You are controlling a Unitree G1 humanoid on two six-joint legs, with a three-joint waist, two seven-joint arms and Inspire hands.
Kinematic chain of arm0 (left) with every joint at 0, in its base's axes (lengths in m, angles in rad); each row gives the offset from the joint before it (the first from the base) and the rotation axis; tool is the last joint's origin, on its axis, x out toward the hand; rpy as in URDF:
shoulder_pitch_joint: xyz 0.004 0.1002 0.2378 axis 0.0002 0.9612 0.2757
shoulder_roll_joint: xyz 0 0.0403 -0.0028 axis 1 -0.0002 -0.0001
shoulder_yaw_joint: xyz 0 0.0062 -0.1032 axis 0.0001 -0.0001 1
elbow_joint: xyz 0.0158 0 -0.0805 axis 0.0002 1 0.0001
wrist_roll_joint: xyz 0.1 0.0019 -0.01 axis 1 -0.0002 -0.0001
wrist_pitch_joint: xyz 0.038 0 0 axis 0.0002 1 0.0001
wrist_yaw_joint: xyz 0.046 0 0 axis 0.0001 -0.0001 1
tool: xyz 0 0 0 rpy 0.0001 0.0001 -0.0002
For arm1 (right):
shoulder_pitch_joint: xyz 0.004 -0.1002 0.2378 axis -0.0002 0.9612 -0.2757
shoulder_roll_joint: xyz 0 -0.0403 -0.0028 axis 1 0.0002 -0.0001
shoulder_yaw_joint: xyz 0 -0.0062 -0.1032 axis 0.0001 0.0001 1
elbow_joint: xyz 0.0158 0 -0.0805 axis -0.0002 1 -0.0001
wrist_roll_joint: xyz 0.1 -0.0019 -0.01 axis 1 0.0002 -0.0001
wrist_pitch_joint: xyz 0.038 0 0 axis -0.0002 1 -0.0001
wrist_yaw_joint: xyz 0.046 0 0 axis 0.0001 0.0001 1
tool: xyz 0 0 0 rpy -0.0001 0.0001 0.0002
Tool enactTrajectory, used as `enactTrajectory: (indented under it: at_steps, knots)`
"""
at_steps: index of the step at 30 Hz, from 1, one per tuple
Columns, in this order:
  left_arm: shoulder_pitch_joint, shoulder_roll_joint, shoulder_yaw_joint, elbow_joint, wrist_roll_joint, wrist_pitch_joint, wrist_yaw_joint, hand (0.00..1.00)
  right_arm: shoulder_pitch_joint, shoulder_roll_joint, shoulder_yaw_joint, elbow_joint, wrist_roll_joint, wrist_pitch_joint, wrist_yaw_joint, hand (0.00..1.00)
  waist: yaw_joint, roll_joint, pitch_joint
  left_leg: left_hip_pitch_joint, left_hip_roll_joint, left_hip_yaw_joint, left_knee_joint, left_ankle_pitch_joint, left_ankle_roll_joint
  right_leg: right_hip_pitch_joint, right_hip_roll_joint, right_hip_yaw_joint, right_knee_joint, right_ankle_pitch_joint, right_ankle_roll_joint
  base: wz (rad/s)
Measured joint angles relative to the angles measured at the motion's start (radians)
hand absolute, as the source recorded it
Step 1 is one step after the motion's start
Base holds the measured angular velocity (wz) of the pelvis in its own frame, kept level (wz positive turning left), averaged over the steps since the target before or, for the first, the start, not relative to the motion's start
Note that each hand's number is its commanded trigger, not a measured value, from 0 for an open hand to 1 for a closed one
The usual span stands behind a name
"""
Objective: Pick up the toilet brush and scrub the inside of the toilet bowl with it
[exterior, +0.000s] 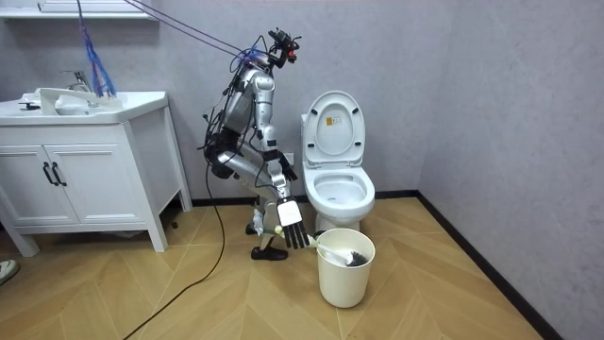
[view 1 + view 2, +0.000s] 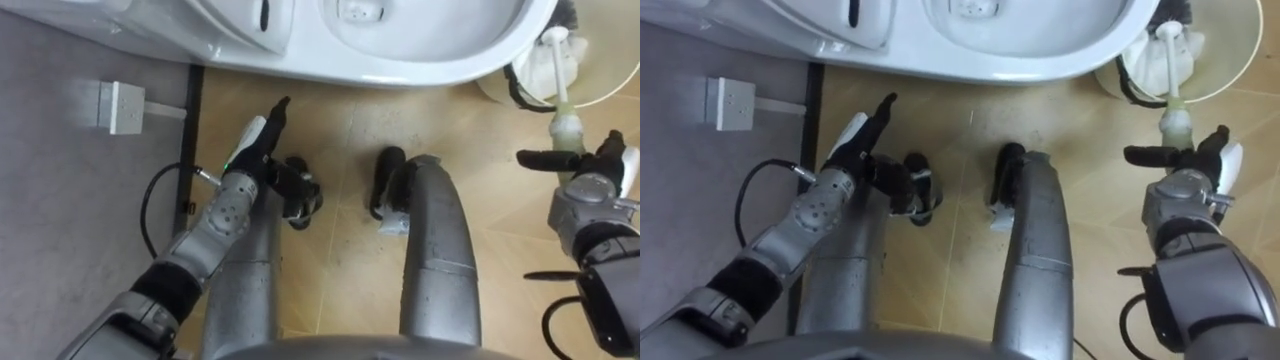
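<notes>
Just beyond the straight, spread fingers of the right hand (image 2: 590, 185), the toilet brush (image 2: 558, 92) stands head-down and ungrasped in the white bucket (image 1: 344, 279) beside the toilet (image 2: 400, 65), so the pick-up step seems pending and calls for those fingers to curl round its handle, while the left hand (image 2: 250, 145) idles, fingers straight.

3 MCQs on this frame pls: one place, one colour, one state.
1. Where is the toilet brush? A in the toilet bowl; B in the bucket; C on the vanity.
2. Bucket colour? A black; B red; C white.
3. State of the toilet lid? A raised; B shut; C missing.

Key: B, the brush head sits inside the bucket, with the handle sticking out; C, the bucket wall is white; A, the lid stands upright.
</notes>
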Motion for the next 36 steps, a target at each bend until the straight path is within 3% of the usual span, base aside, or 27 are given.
enactTrajectory:
  at_steps: [13,14,17,18,24,36]
  knots:
    - [-0.006,0.013,-0.003,-0.020,-0.012,0.000,-0.021,0.00,-0.001,-0.007,0.026,0.031,0.019,0.008,0.025,0.00,0.000,0.002,0.0028,-0.022,0.004,-0.002,0.056,-0.036,-0.009,-0.030,-0.004,0.005,0.067,-0.039,-0.012,0.01]
    - [-0.006,0.013,-0.003,-0.020,-0.014,0.000,-0.021,0.00,-0.001,-0.008,0.031,0.034,0.019,0.008,0.031,0.11,0.000,0.002,0.0031,-0.022,0.004,-0.002,0.056,-0.037,-0.008,-0.030,-0.004,0.005,0.067,-0.040,-0.012,0.00]
    - [-0.007,0.015,-0.002,-0.020,-0.021,0.000,-0.025,0.00,0.001,-0.012,0.040,0.038,0.018,0.010,0.049,0.96,0.002,0.007,0.0060,-0.024,0.004,-0.002,0.058,-0.039,-0.005,-0.031,-0.007,0.007,0.068,-0.042,-0.010,0.00]
    - [-0.008,0.019,-0.002,-0.021,-0.021,0.000,-0.028,0.00,0.004,-0.015,0.043,0.038,0.014,0.010,0.055,1.00,0.003,0.009,0.0069,-0.027,0.004,-0.002,0.061,-0.040,-0.002,-0.033,-0.007,0.007,0.071,-0.043,-0.010,0.00]
    - [-0.011,0.029,0.003,-0.020,-0.021,-0.001,-0.045,0.00,0.014,-0.035,0.050,0.038,0.000,0.021,0.085,1.00,0.005,0.012,0.0088,-0.035,0.002,0.000,0.084,-0.055,0.002,-0.046,-0.011,0.011,0.095,-0.056,-0.006,0.00]
    - [-0.010,0.028,0.004,-0.020,-0.022,-0.001,-0.071,0.00,0.028,-0.038,0.062,0.035,-0.023,0.031,0.157,1.00,0.026,0.015,0.0094,-0.036,0.002,0.000,0.088,-0.060,-0.001,-0.047,-0.010,0.010,0.101,-0.063,-0.009,0.00]
